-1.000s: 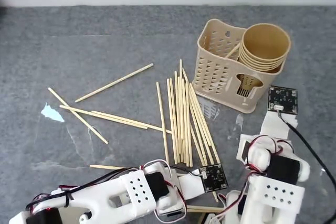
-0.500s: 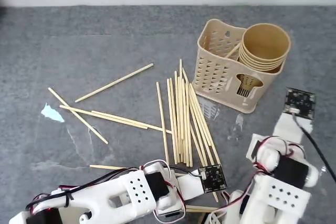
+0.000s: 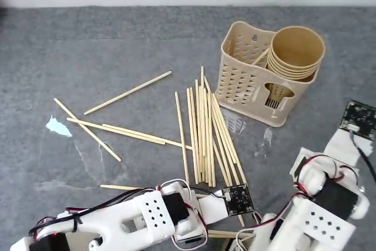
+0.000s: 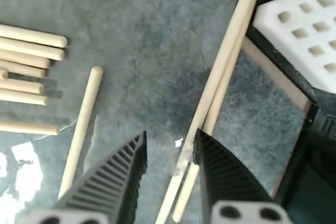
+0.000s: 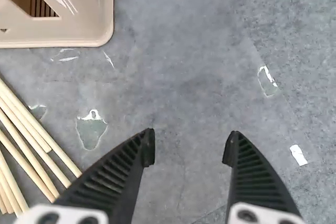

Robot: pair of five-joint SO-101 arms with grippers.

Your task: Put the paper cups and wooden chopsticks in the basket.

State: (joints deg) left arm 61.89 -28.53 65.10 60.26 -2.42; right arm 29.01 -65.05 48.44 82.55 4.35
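Jaws empty, narrow on the left gripper [image 4: 169, 140] and wide on the right gripper [image 5: 191, 137], as paper cups [image 3: 296, 51] sit stacked in the basket [image 3: 244, 77], most wooden chopsticks [image 3: 202, 133] scattered beside it.

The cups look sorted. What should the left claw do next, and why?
Probably close the left gripper on the two chopsticks running into its open jaws, nudging sideways first since they lie off-centre in the gap. The paper cups already sit in the basket, so loose chopsticks on the mat are what remains.
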